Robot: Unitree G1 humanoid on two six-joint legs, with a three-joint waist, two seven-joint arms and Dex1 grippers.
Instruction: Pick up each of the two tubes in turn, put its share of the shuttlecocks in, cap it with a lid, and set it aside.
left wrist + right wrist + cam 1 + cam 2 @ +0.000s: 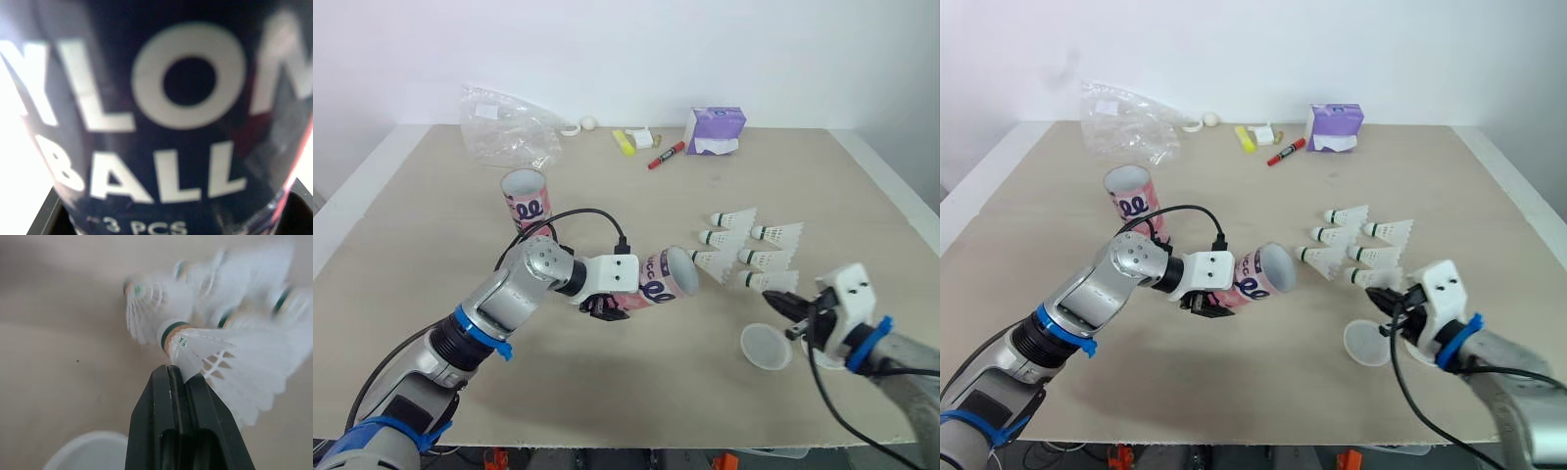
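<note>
Left gripper is clamped round the lower half of a pink printed shuttlecock tube, holding it on its side just above the table. The tube's open mouth faces the robot's right, towards the shuttlecocks. Seen from the left wrist, the tube's dark label sits right between the fingers, with "BALL" and "3 PCS" readable in white.

Right gripper is low over the table beside the shuttlecocks, its two black fingers pressed together. The tips touch the feather skirt of the nearest shuttlecock. Whether they actually pinch any of the skirt, I cannot tell.

That shuttlecock lies at the front of a cluster of six, all on their sides with their corks towards the held tube. One of them lies just beside the tube's mouth. A clear round lid lies flat on the table, just to the left of the right gripper.

The second tube stands upright and open-topped behind the left arm, well apart from the shuttlecocks.

Along the far edge of the table are a crumpled clear plastic bag, a yellow highlighter, a red marker and a purple tissue pack.
</note>
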